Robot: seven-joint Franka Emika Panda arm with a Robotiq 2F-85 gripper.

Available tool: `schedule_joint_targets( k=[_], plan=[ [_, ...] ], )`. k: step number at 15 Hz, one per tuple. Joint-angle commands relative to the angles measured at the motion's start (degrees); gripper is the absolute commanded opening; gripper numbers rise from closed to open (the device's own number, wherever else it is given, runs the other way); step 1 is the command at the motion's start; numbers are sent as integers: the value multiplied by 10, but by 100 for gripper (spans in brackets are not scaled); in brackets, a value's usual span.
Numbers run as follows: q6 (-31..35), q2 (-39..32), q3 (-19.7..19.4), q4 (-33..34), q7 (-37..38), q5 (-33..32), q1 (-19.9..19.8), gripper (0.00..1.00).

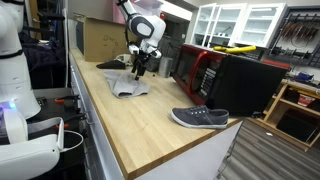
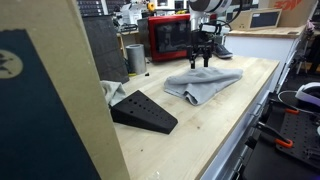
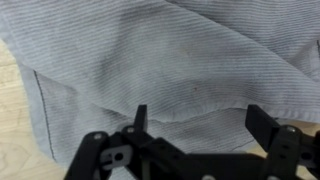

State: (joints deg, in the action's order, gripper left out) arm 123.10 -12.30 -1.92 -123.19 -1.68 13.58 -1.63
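**In an exterior view:** A grey cloth [image 1: 130,87] lies rumpled on the wooden table [image 1: 150,135], toward the far end. The gripper [image 1: 136,64] hangs just above the cloth's 12 o'clock edge. The arm drops in from overhead with the wrist turned so the fingers point straight down, a pose that suits pinching fabric from the top. A grey shoe [image 1: 200,118] sits well apart at the cloth's 4 o'clock, and a red microwave [image 1: 198,68] is at 3.

**In an exterior view:** The cloth [image 2: 205,85] is heaped rather than flat, with its folds raised under the gripper [image 2: 201,60]. A black wedge [image 2: 145,112] rests near its 8 o'clock.

**Wrist view:** The cloth [image 3: 160,60] fills nearly the whole frame. The gripper [image 3: 200,125] is released, its fingers [image 3: 140,116] spread wide with nothing between them. The tips may be brushing the fabric, but I can't be sure from here. A strip of bare table [image 3: 10,120] shows at 9 o'clock.
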Motion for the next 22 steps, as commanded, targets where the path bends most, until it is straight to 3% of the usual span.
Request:
schedule_joint_targets(
  k=[1, 10, 11, 12, 14, 22],
  plan=[
    [11, -12, 1, 8, 23, -19, 1, 100],
    [80, -23, -15, -19, 123, -92, 7, 100],
    [82, -24, -15, -23, 130, -98, 8, 96],
    [82, -25, -14, -27, 135, -100, 9, 72],
    [80, -26, -13, -31, 141, -101, 10, 67],
    [76, -11, -11, -33, 142, -100, 12, 7]
  ],
)
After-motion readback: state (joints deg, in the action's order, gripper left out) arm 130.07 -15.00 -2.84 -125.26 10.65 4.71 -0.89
